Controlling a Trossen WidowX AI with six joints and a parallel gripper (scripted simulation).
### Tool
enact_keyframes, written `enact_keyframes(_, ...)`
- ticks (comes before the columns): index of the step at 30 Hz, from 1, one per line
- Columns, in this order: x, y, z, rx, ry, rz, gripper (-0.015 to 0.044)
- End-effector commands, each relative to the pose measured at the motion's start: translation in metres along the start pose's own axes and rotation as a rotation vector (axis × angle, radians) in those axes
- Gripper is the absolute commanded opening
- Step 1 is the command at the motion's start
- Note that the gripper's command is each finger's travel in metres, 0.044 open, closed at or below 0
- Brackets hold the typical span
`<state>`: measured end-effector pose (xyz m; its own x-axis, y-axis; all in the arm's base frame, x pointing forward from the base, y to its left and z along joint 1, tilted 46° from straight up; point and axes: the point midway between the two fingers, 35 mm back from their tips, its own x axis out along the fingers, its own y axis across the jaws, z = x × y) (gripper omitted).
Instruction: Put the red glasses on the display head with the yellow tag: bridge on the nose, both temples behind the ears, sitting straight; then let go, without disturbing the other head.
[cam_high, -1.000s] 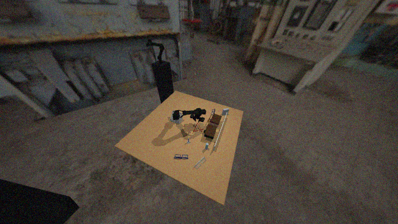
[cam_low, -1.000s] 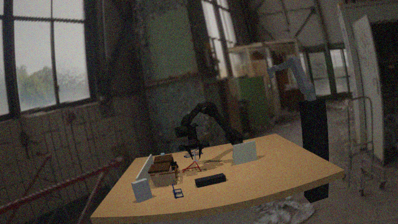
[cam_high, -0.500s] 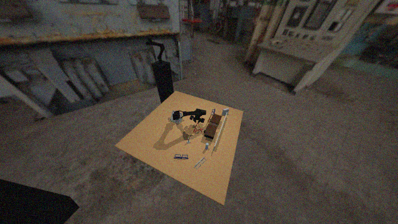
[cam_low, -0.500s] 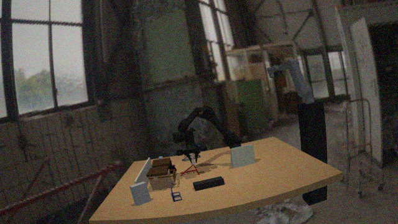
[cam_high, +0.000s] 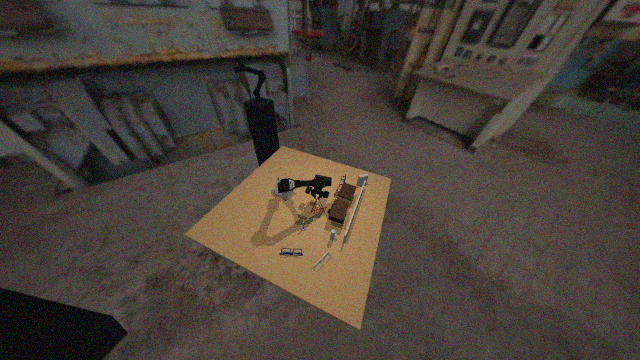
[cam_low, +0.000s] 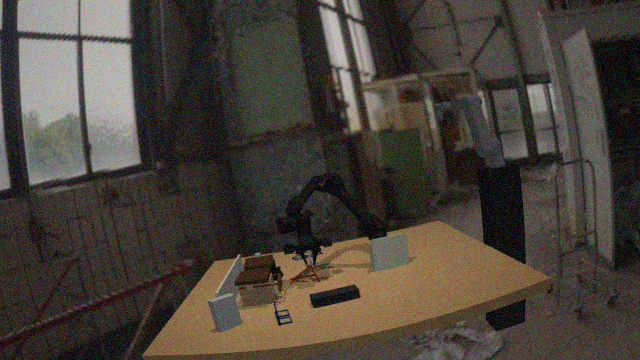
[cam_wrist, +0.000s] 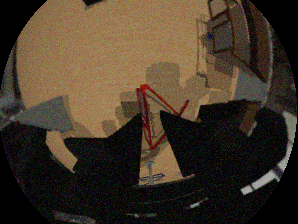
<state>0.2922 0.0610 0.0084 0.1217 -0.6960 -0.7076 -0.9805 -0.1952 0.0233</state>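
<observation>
The red glasses (cam_high: 318, 204) (cam_low: 314, 273) (cam_wrist: 144, 89) are on the table with their temples spread. My gripper (cam_high: 318, 196) (cam_low: 309, 263) (cam_wrist: 150, 115) is partly open just above them, with part of the red frame showing between its fingertips. Two display heads with brown tops stand beside it: one head (cam_high: 340, 210) (cam_low: 260, 262) is nearest the glasses, the other head (cam_high: 346, 190) (cam_low: 257, 294) is next to it. A blue spot shows on one head in the wrist view. The yellow tag is too small to make out for certain.
A long white wall (cam_high: 355, 210) (cam_low: 229, 275) runs behind the heads, with a grey block (cam_high: 362, 179) (cam_low: 226, 312) at its end. A black case (cam_low: 335, 295) and blue glasses (cam_low: 283, 317) lie nearby. Navy glasses (cam_high: 291, 253) and a small bottle (cam_high: 333, 235) are further along the table.
</observation>
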Motion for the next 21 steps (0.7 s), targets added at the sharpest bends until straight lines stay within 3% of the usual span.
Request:
enact_keyframes(1, 0.008, 0.002, 0.0, -0.009, 0.005, 0.005, 0.012)
enact_keyframes(21, 0.041, 0.007, -0.002, -0.009, 0.008, 0.005, 0.012)
